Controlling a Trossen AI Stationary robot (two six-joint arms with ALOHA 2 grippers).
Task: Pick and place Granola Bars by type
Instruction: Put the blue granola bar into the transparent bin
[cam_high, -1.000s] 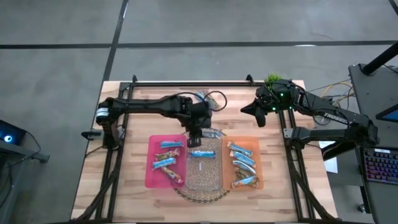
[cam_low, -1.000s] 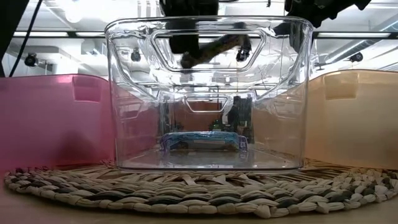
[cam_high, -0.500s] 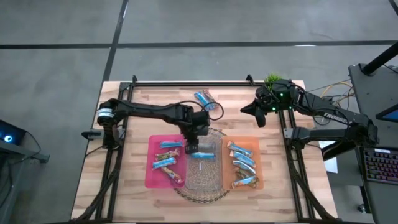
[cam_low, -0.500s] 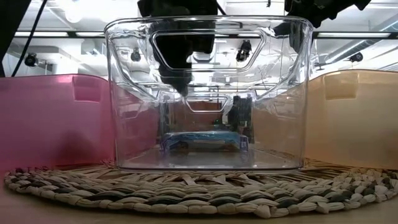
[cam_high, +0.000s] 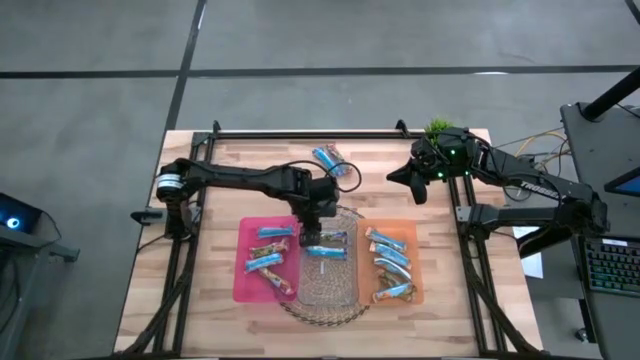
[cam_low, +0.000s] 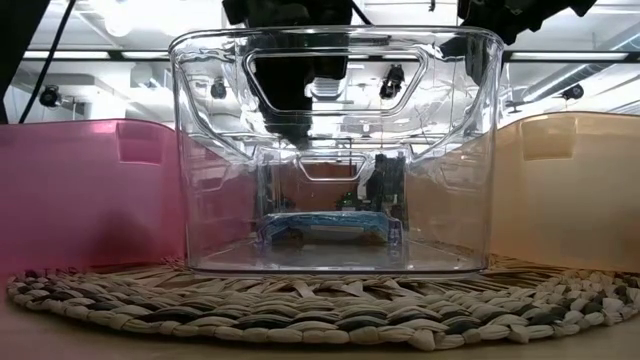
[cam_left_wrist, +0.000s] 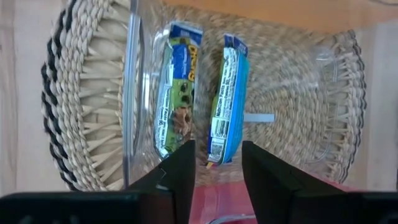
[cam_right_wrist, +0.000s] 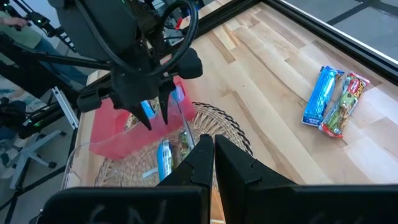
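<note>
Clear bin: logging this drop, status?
Left gripper open over clear bin, nothing between fingers. Right gripper shut, parked near plant. Nothing in the way.

Wooden table (cam_high: 230, 180): woven mat (cam_high: 325, 310), two bars (cam_high: 332, 158).

Left arm stretches from table's 9 o'clock edge toward centre, elbow low, wrist bent down. Left gripper (cam_high: 312, 236) hangs just left of table centre, pointing steeply down, fingers (cam_left_wrist: 181, 171) parted with clear gap between them, nothing pinched. Right arm folded back at table's 2 o'clock corner, waiting. Right gripper (cam_high: 394, 177) points toward 9 o'clock, well above tabletop, fingers pressed together, empty.
</note>
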